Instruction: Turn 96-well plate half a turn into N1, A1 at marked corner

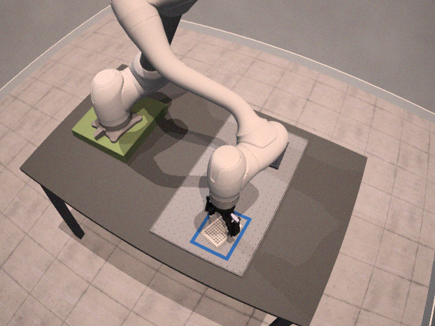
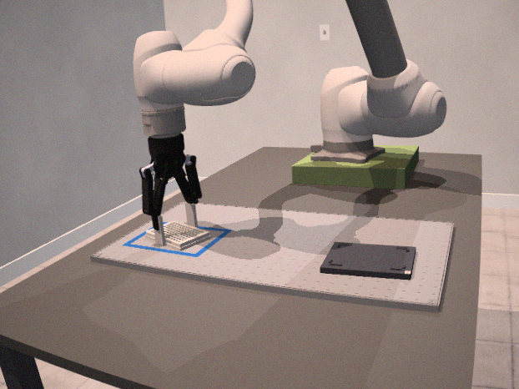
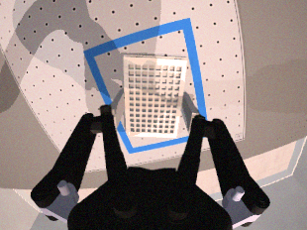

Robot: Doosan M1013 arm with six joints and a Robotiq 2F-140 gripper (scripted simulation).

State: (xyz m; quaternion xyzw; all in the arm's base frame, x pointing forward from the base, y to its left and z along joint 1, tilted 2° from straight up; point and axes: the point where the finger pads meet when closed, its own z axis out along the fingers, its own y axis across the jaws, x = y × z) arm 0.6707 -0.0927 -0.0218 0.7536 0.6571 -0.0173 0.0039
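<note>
1. Gripper [image 2: 175, 229] pinches the plate [image 2: 182, 234] by its long sides, one finger [image 2: 159, 234] on each. Plate sits low inside the blue outline B1 [image 2: 204, 246]; whether it rests on the deck [image 2: 277, 259] I cannot tell.
2. Nest N1 [image 2: 368, 260] stands bare, well apart at the deck's other end.
3. Risk: if the plate is released while not fully down, it may drop and skew across the tape.
4. Risk: a regrasp off centre could tilt the plate, so it catches on a locator and rides up instead of seating flat.
5. Risk: the cut corner is too small to read here; a misjudged turn leaves A1 wrong again.
6. Surface: dark table [image 1: 90, 180], perforated grey deck, green base block [image 1: 145, 137].
7. Room: tiled floor, plain grey walls.
</note>
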